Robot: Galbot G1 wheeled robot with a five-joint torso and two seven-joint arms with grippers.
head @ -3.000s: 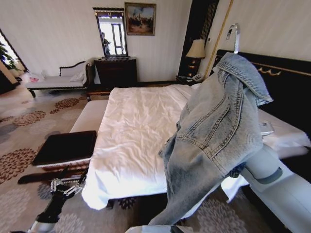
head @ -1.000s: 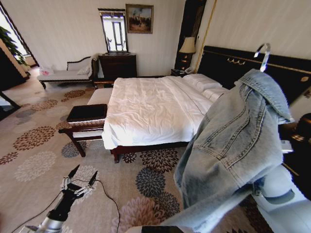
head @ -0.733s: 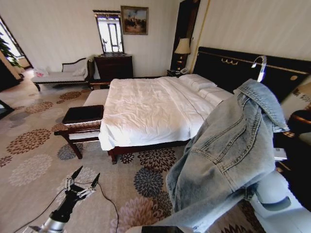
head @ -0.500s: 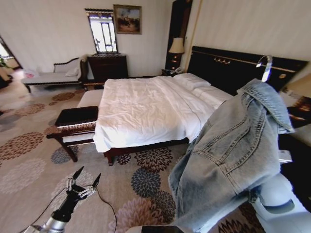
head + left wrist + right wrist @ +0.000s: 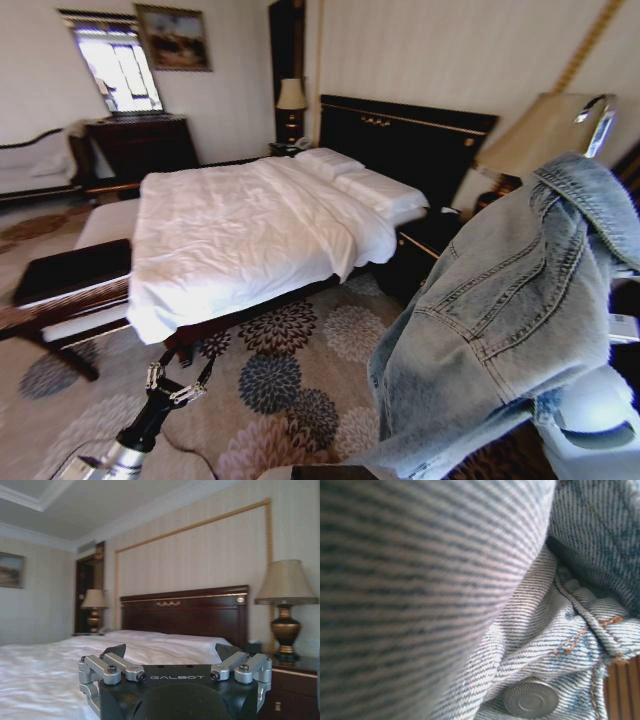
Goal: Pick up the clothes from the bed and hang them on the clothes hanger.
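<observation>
The clothes, a faded light blue denim jacket (image 5: 500, 320), hang in the air at the right of the head view. The clothes hanger's metal hook (image 5: 598, 108) sticks up above the collar; the rest of the hanger is hidden under the denim. My right arm (image 5: 590, 420) is beneath the jacket and its gripper is covered by the cloth. The right wrist view shows denim folds (image 5: 530, 630) and a metal button (image 5: 530, 698) pressed close. My left gripper (image 5: 187, 360) hangs low over the carpet, open and holding nothing (image 5: 170, 652). The bed (image 5: 230, 225) lies bare ahead on the left.
A dark bench (image 5: 60, 285) stands at the bed's foot. A nightstand (image 5: 425, 250) and a table lamp (image 5: 545, 135) sit between the bed and the jacket. A dark dresser (image 5: 140, 145) is against the far wall. Floral carpet (image 5: 300, 370) lies open in front of me.
The whole picture has swung, so the camera has turned and backed off: the bed now sits farther left and the lamp has come into view. The jacket still rides on my right arm; the left gripper stays open.
</observation>
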